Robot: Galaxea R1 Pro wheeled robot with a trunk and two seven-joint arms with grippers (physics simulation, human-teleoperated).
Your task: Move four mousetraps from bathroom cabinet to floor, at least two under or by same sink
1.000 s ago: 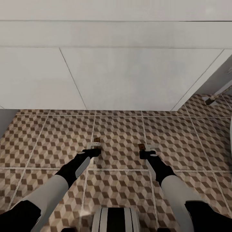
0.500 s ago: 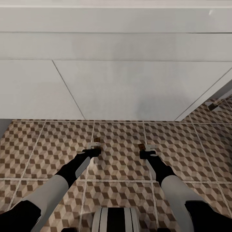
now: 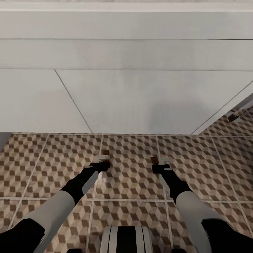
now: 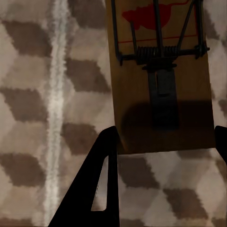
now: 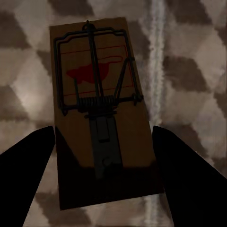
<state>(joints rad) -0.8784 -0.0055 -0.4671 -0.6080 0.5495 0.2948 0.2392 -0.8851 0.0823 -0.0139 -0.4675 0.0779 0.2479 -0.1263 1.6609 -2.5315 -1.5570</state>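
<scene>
The left gripper [image 3: 104, 159] clamps a small brown wooden mousetrap [image 4: 161, 80]. The right gripper [image 3: 156, 162] clamps another mousetrap [image 5: 101, 127] above the cube-patterned tile floor [image 3: 130, 158], before the long white box-shaped sink [image 3: 126, 98]

Cube-patterned bathroom floor [image 3: 133, 165] carries the white sink [image 3: 140, 98]

A home bathroom: large square floor tiles [image 3: 130, 151] printed with a brown, beige and white cube pattern and pale grout lines run beneath a long white box-shaped vanity sink [image 3: 126, 98], whose plain flat front panels rise just ahead of the robot's black fingers [image 3: 105, 159].
</scene>
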